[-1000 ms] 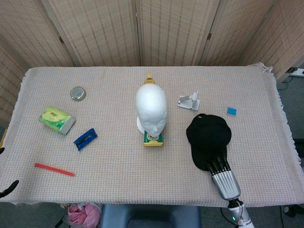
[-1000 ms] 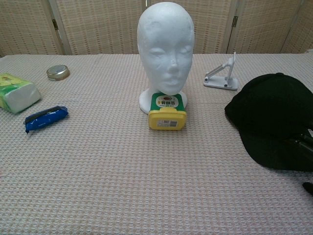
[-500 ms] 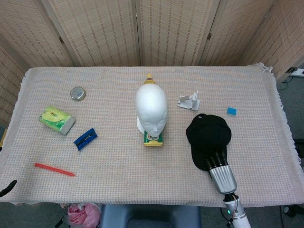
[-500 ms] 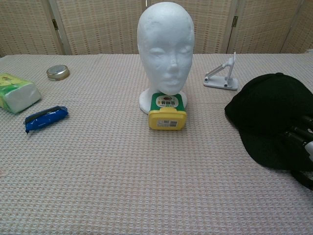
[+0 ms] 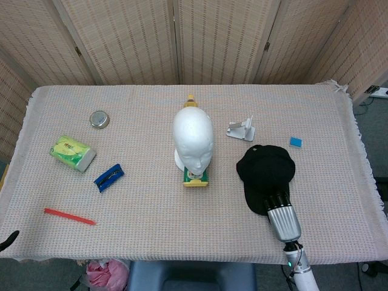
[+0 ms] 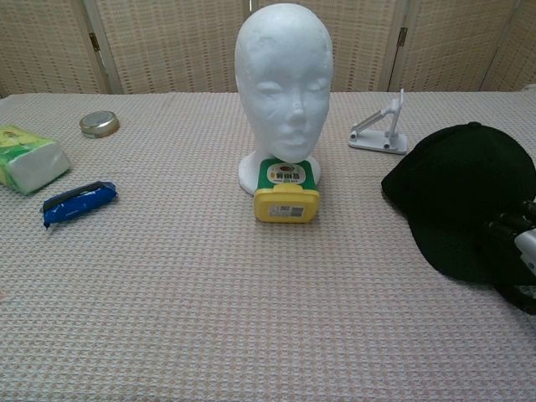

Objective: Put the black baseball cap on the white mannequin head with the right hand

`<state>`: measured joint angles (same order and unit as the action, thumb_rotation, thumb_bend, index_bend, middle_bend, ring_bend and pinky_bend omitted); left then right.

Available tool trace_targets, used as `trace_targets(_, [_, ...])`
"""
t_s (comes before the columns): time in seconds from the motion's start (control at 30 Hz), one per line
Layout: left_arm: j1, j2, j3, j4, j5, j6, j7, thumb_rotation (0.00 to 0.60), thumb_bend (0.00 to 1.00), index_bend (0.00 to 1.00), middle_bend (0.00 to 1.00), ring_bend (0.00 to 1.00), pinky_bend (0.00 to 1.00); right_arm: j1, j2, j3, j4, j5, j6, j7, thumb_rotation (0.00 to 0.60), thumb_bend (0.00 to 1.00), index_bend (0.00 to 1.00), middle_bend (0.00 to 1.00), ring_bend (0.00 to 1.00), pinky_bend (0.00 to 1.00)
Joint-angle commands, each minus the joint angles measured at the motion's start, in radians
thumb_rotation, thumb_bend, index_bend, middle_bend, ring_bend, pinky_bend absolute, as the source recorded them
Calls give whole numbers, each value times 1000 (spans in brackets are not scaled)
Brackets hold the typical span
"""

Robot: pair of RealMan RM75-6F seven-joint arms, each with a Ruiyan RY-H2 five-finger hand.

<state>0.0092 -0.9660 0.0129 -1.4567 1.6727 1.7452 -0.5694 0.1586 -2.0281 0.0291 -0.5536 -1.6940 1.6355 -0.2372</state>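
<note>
The black baseball cap (image 5: pixel 265 170) lies on the cloth right of the white mannequin head (image 5: pixel 193 136), which stands upright mid-table. My right hand (image 5: pixel 280 212) reaches in from the near edge, its fingers laid over the cap's brim. In the chest view the cap (image 6: pixel 456 193) fills the right side, and the right hand (image 6: pixel 521 251) grips the brim at the frame edge, a dark thumb showing beneath it. The mannequin head (image 6: pixel 283 84) faces the camera. A dark tip of my left hand (image 5: pixel 6 240) shows at the bottom left corner.
A yellow box (image 5: pixel 195 177) sits against the mannequin's base. A white phone stand (image 5: pixel 241 130) and a small blue block (image 5: pixel 295 142) lie behind the cap. On the left are a round tin (image 5: pixel 99 119), a green tissue pack (image 5: pixel 73 152), a blue packet (image 5: pixel 109 177) and a red stick (image 5: pixel 69 216).
My right hand has drawn in over the brim and its thumb has come up beneath it. The cap has shifted slightly left and away. The left hand has slipped further out of view.
</note>
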Motion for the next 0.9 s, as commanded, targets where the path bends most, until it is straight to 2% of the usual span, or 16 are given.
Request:
trace_targets(0.03, [5,-1,-3,2,-2,11,-1,600,253,0,0,0,170,20,-40,16,61,3,48,56,600,339,629,556,473,620])
trace_targets(0.13, [12,-2,-5,5,-3,24,-5,600,253,0,0,0,170,41,-69,41,111,16,96,100,600,406,755,650,605,783])
trace_targets(0.23, [17,-3,-5,9,-4,32,-9,600,253,0,0,0,170,63,-90,71,152,34,145,128,600,450,816,698,669,861])
trace_targets(0.5, [31,-2,-5,10,-2,52,-11,600,253,0,0,0,170,122,-76,118,185,62,240,118,600,494,871,736,715,900])
trace_targets(0.73, [33,-2,-3,7,3,53,-3,600,253,0,0,0,170,183,-21,103,181,25,334,-45,600,501,884,747,723,904])
trace_targets(0.9, [32,-1,-4,7,3,51,-9,600,253,0,0,0,170,215,35,89,109,-4,380,-169,600,501,889,751,728,905])
